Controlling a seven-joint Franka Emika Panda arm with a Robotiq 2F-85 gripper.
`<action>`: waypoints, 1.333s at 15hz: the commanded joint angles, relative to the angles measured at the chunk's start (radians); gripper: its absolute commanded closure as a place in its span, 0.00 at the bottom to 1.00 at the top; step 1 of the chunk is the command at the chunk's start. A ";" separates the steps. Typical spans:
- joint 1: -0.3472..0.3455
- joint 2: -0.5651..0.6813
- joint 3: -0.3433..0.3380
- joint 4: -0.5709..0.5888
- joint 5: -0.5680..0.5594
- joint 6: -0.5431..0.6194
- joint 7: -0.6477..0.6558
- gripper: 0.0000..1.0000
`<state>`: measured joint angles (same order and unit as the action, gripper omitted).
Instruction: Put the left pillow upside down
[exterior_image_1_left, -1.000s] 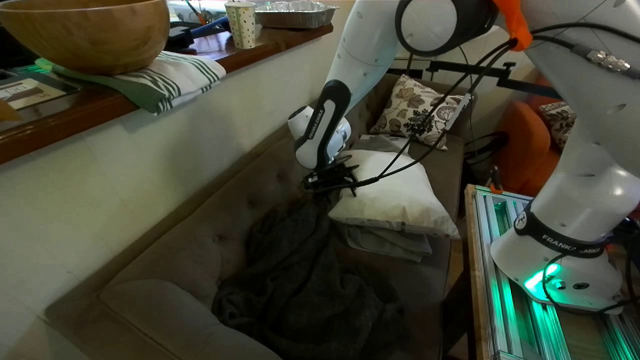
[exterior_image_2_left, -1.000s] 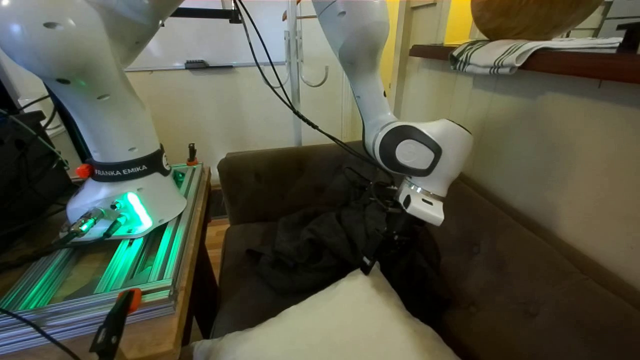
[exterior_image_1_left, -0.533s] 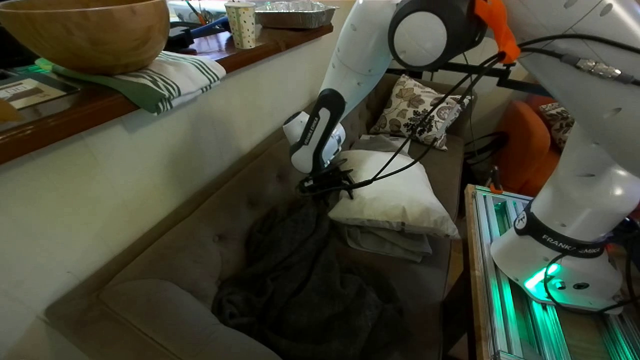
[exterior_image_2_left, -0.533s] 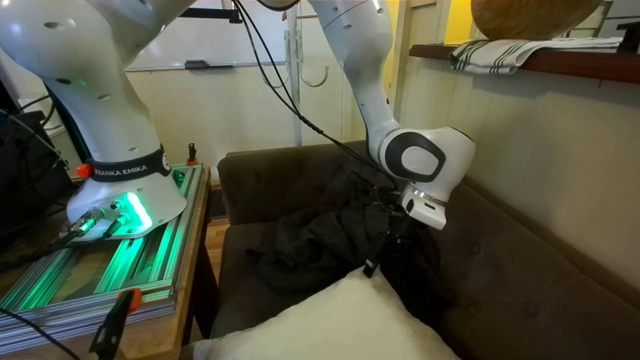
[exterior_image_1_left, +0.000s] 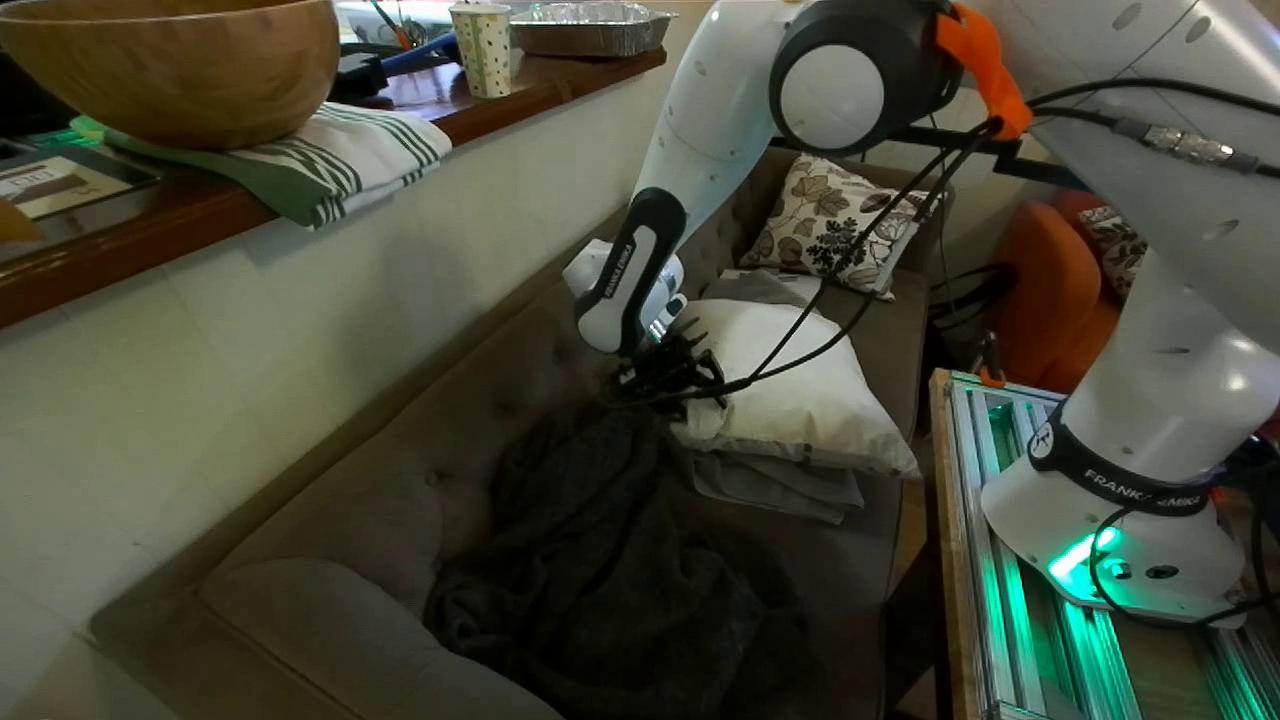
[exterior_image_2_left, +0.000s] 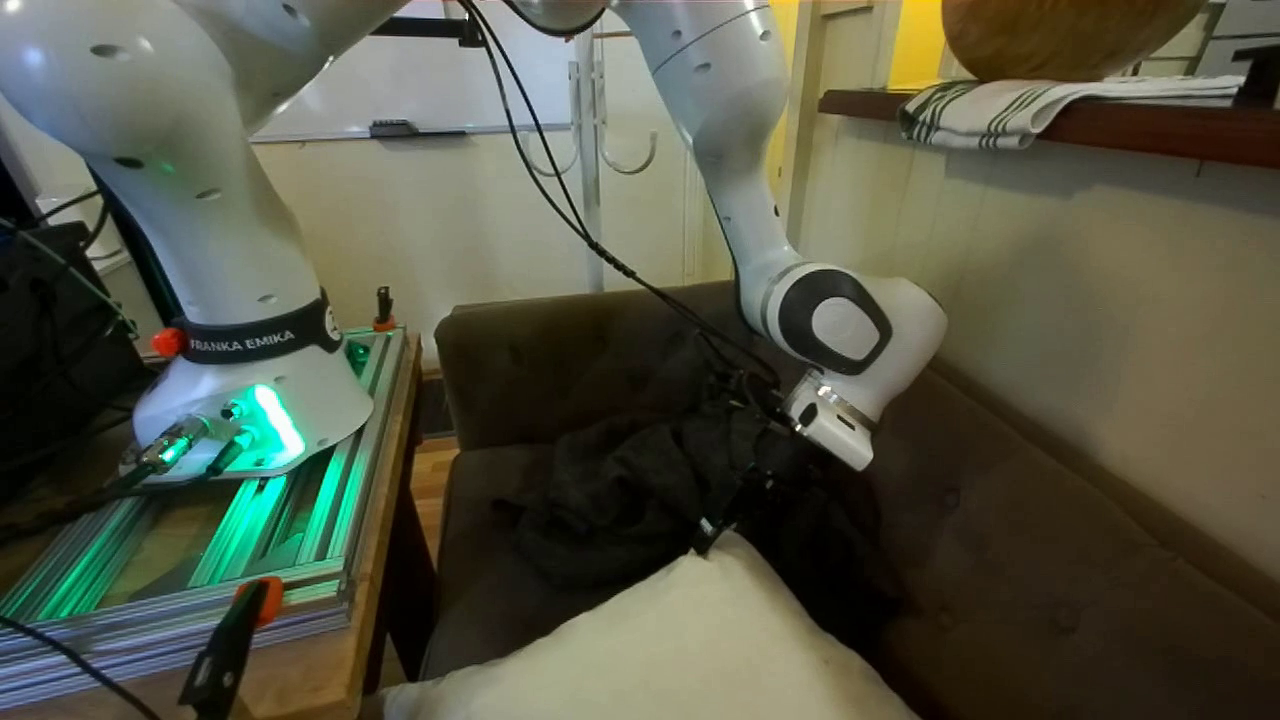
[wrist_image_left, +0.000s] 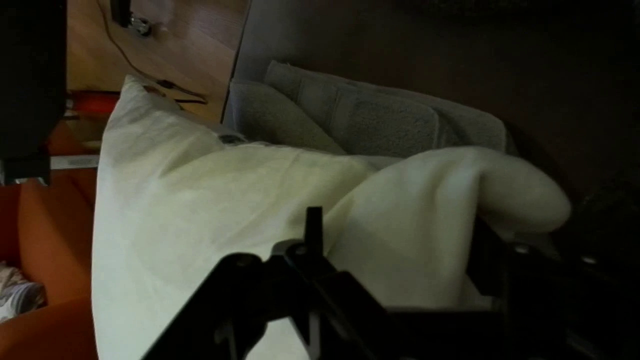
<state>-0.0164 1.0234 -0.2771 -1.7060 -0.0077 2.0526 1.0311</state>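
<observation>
The white pillow (exterior_image_1_left: 800, 400) lies on folded grey towels (exterior_image_1_left: 775, 485) on the brown sofa. It also shows in an exterior view (exterior_image_2_left: 680, 645) and fills much of the wrist view (wrist_image_left: 200, 215). My gripper (exterior_image_1_left: 700, 375) is at the pillow's near corner beside the sofa back; in an exterior view its dark finger (exterior_image_2_left: 710, 535) touches that corner. In the wrist view the gripper (wrist_image_left: 397, 240) is open, its fingers far apart with the bunched, folded corner between them. The right finger is partly hidden in the cloth. A floral pillow (exterior_image_1_left: 830, 220) stands at the sofa's far end.
A dark blanket (exterior_image_1_left: 610, 560) lies crumpled on the sofa beside the pillow. A wall with a wooden ledge (exterior_image_1_left: 560, 90) runs along the sofa back. The robot's table (exterior_image_1_left: 960, 520) stands along the sofa's front. Cables (exterior_image_1_left: 800, 340) hang from the arm over the pillow.
The arm has lowered slightly and the wrist has tilted. The gripper has moved onto the white pillow's corner, which is now bunched between the fingers. The pillow has hardly shifted otherwise.
</observation>
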 joint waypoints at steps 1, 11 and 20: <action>0.003 0.002 -0.015 0.017 -0.026 -0.037 -0.003 0.63; -0.070 -0.132 -0.030 -0.065 0.018 0.055 -0.039 0.99; -0.070 -0.488 -0.082 -0.344 0.055 0.360 -0.022 0.99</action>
<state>-0.1000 0.7258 -0.3359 -1.8912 0.0478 2.3045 1.0027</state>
